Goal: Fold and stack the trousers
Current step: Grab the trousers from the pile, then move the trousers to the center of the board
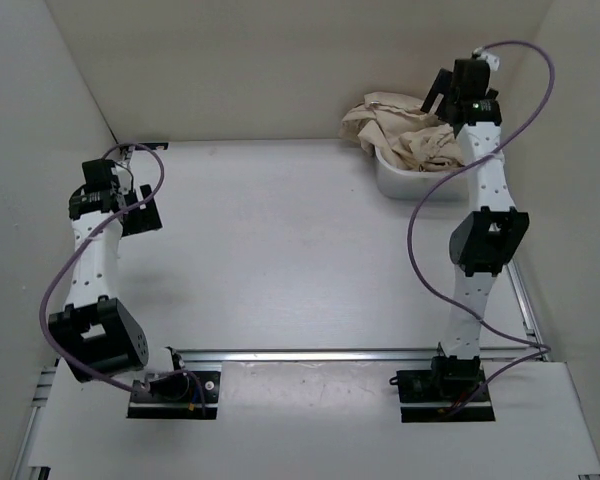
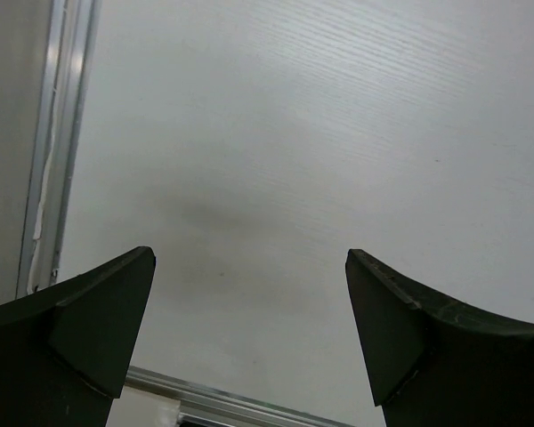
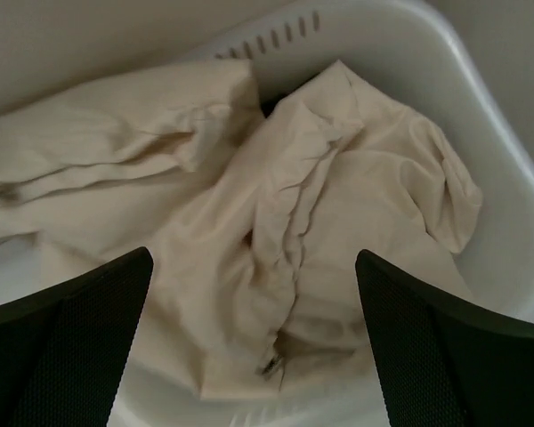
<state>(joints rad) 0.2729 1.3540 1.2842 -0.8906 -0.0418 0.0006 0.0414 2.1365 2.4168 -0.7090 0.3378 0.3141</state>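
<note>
trousers (image 1: 405,130): crumpled in tub (image 1: 395,182), upper right; soft, light, floppy
grip: raised centre fold
right claw (image 3: 254,262): spread above trousers
left claw (image 2: 249,258): spread over bench (image 2: 338,133)

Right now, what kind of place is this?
Probably a robot lab booth: white walls box in a table, the left arm and right arm are bolted to it, and trousers fill a tub.

This looks like a robot lab's test cell: a white left arm (image 1: 92,262) and right arm (image 1: 483,238), trailing purple cables (image 1: 411,235), stand by an aluminium rail (image 1: 310,354) at the near edge of a white counter (image 1: 280,250) boxed in by plain white panel walls (image 1: 280,60).
</note>
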